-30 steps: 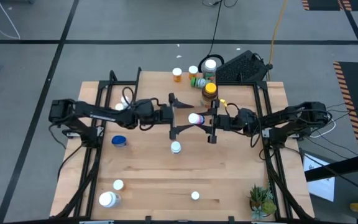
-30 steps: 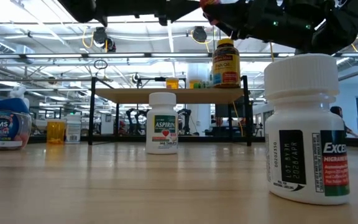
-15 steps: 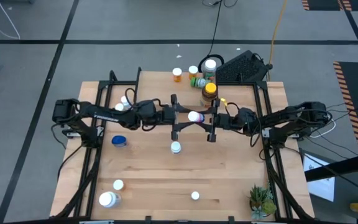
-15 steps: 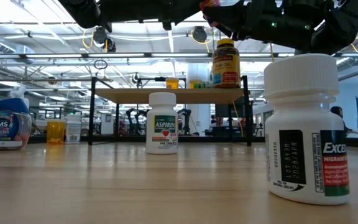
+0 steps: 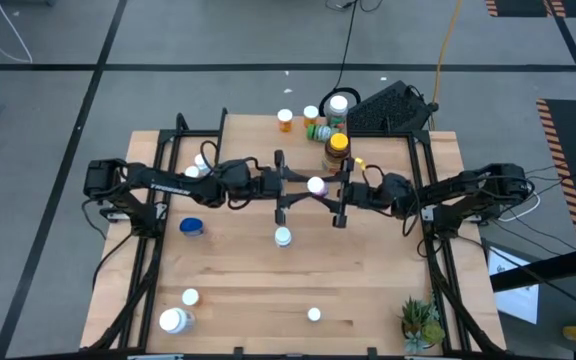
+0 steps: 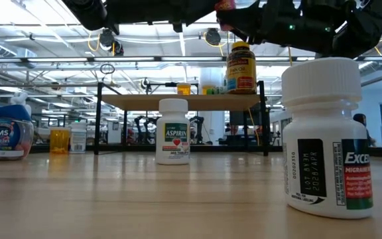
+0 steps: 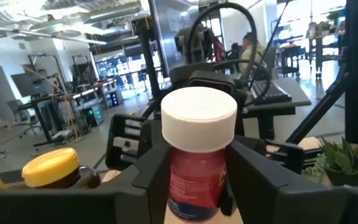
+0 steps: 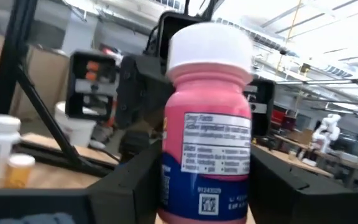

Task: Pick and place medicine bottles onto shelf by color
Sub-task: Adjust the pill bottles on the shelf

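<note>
Since 1 s ago: left gripper (image 5: 290,185) closed on pink bottle (image 5: 315,185); right gripper (image 5: 334,190) began releasing it, midair just in front of shelf (image 5: 258,135). Left fingers flank bottle, clamped on it. Risk: early release, bottle drops to table (image 5: 368,280).

In the low view, the white bottle (image 6: 173,131) standing mid-table reads "ASPIRIN" in green on its label, and the blue-lidded jar (image 6: 4,137) at the left edge reads "TUMS". The large white bottle (image 6: 328,138) nearest the camera shows "EXCE", cut off by the bottle's curve, with small sideways print beside it too fine to read, and the tall amber bottle (image 6: 241,66) with a yellow lid on the shelf (image 6: 178,101) carries a yellow label whose words cannot be made out. In the right wrist view the pink bottle (image 8: 208,137) has a white panel of blurred print and a square code
</note>
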{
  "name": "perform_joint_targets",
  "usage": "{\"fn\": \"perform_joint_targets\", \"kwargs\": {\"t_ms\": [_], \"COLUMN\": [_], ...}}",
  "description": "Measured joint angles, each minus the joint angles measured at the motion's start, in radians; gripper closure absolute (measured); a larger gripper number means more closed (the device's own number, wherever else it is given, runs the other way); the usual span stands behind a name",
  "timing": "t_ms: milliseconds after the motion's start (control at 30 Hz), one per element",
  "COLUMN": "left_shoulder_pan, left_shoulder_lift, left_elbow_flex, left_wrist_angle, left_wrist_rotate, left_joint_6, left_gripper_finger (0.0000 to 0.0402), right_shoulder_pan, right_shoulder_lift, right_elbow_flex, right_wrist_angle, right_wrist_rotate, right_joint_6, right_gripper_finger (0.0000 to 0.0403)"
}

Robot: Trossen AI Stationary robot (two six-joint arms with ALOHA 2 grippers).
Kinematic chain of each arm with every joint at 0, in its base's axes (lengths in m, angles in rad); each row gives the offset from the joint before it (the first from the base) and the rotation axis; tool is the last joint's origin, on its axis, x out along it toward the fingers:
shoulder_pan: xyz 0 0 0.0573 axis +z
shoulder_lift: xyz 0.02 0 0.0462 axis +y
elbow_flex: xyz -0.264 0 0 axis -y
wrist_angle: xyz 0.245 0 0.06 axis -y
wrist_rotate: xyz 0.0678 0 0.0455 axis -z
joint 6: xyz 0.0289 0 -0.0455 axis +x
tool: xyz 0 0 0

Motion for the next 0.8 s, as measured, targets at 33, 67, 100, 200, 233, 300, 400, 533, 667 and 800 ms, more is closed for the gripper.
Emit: {"fn": "perform_joint_targets", "kwargs": {"t_ms": [33,67,100,200,233,300,400,533,667,800], "left_shoulder_pan": [0.002,0.006,0.012,0.038,0.050,0.081,0.131,0.214,0.292,0.357], "left_shoulder_lift": [0.000,-0.002,-0.011,-0.042,-0.057,-0.085,-0.107,-0.111,-0.081,-0.056], "left_elbow_flex": [0.000,0.000,0.000,0.000,0.000,0.000,0.001,0.001,0.000,0.001], "left_wrist_angle": [-0.003,-0.010,-0.033,-0.097,-0.130,-0.194,-0.254,-0.327,-0.351,-0.347], "left_wrist_rotate": [-0.006,-0.019,-0.034,-0.086,-0.104,-0.117,-0.129,-0.140,-0.148,-0.145], "left_joint_6": [-0.002,-0.005,-0.005,-0.004,-0.005,-0.005,-0.016,-0.027,-0.080,-0.118], "left_gripper_finger": [0.0256,0.0256,0.0256,0.0256,0.0256,0.0256,0.0256,0.0256,0.0255,0.0255], "right_shoulder_pan": [0.000,0.000,0.000,0.000,0.000,0.000,-0.002,-0.005,-0.004,-0.004], "right_shoulder_lift": [0.000,0.000,0.000,-0.011,-0.016,-0.020,-0.045,-0.093,-0.145,-0.176], "right_elbow_flex": [0.000,0.000,0.000,0.000,0.000,0.000,0.001,0.001,0.001,0.001], "right_wrist_angle": [-0.009,-0.024,-0.044,-0.123,-0.151,-0.195,-0.243,-0.307,-0.350,-0.398], "right_wrist_rotate": [0.015,0.038,0.070,0.185,0.222,0.295,0.355,0.364,0.361,0.360], "right_joint_6": [-0.015,-0.028,-0.041,-0.074,-0.078,-0.080,-0.090,-0.088,-0.086,-0.083], "right_gripper_finger": [0.0207,0.0199,0.0191,0.0163,0.0153,0.0133,0.0106,0.0085,0.0081,0.0081]}}
